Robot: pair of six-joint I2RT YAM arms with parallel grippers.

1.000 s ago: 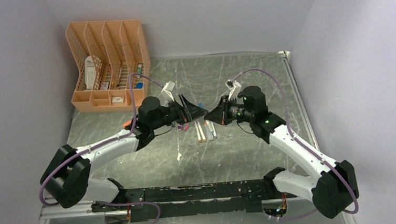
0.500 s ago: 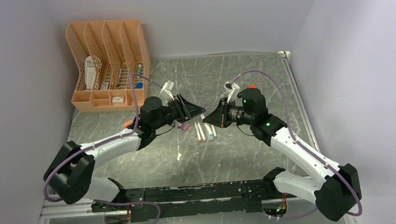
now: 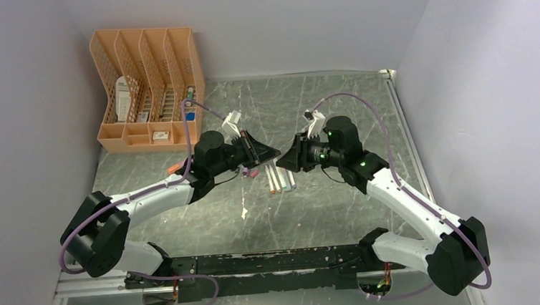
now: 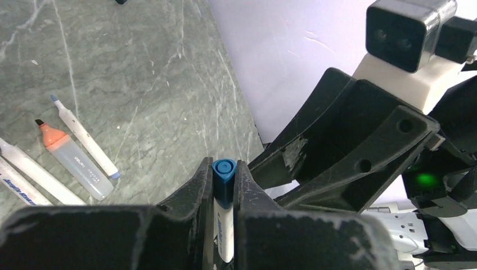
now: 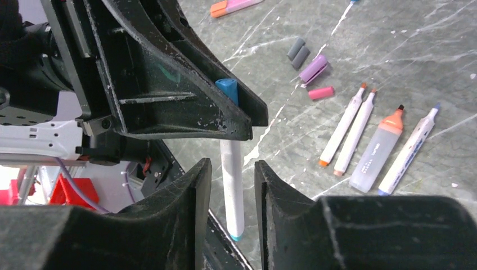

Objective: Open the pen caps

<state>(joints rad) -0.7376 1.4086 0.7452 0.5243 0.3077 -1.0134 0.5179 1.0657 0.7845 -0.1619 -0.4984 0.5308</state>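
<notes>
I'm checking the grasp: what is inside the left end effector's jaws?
A white pen with its blue cap on, clamped in the left end effector. The cap pokes out at the tip; the gripped stretch of barrel is covered.

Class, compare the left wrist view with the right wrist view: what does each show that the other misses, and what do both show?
Only the left wrist view shows the right arm's camera box. Only the right wrist view shows the loose grey caps, purple cap and pink cap on the table. Both show the left gripper clamping the blue-capped pen, and the orange-tipped marker lying flat.
</notes>
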